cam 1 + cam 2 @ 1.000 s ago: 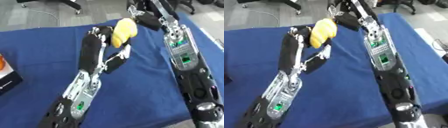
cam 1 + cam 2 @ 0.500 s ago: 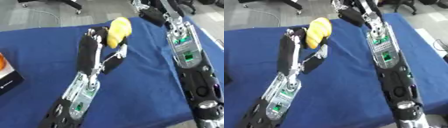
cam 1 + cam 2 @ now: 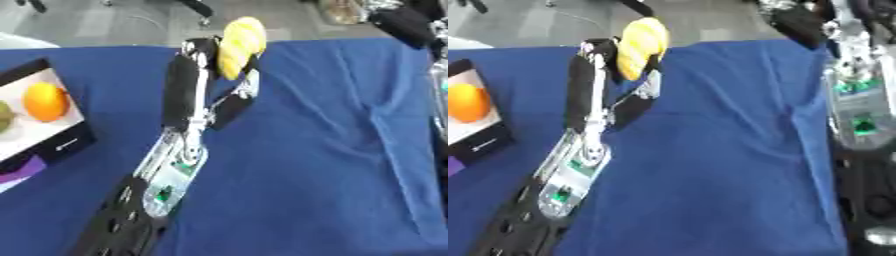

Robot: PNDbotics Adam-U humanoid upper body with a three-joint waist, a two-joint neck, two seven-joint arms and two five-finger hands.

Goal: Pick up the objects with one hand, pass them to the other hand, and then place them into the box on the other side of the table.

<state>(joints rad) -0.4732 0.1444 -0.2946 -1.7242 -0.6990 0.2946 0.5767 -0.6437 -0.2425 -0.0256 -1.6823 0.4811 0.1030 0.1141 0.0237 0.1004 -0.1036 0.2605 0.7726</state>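
Blue cloth (image 3: 332,150) covers the table; left hand (image 3: 214,65) holds a yellow fruit (image 3: 241,40) raised near the far edge.

Fingers and thumb of the left hand are curled round the yellow fruit, which is clear of the cloth. At the left edge sits a black-rimmed box (image 3: 52,142) with a white floor, holding 1 orange (image 3: 44,101). Right arm (image 3: 855,105) runs along the right side; its hand is blurred at the top right, and whether its fingers are spread or closed cannot be told.
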